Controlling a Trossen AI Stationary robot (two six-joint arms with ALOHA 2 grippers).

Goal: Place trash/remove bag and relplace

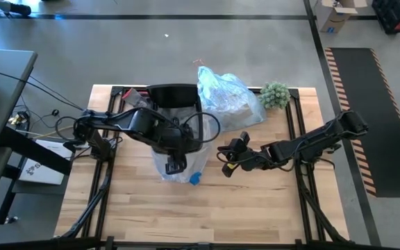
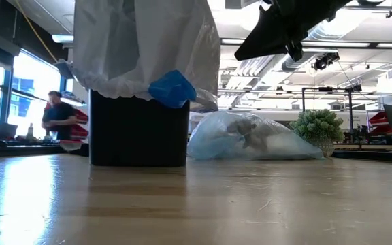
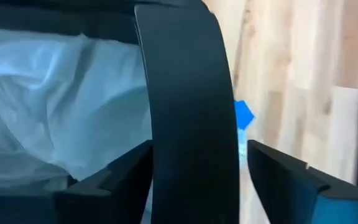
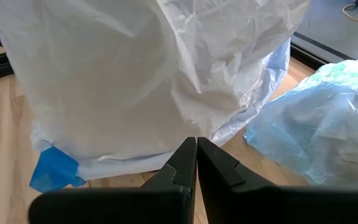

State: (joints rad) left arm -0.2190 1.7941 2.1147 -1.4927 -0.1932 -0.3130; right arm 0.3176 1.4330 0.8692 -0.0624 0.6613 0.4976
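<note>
Hovering right gripper (image 4: 196, 163), fingers pressed together, beside white bag (image 4: 135, 81); left gripper (image 1: 174, 164) fingers unclear.

Setting: robotics lab or industrial workshop. Evidence: wooden table (image 1: 186, 208) on a black metal frame, standing on a polished concrete floor (image 1: 151, 48); hazard-striped floor tape (image 1: 346, 104); loose cables (image 1: 40, 104); exposed ceiling ducting (image 2: 264, 64) and strip lights; large windows (image 2: 26, 95); a person (image 2: 60, 117) seated at a far bench.
</note>
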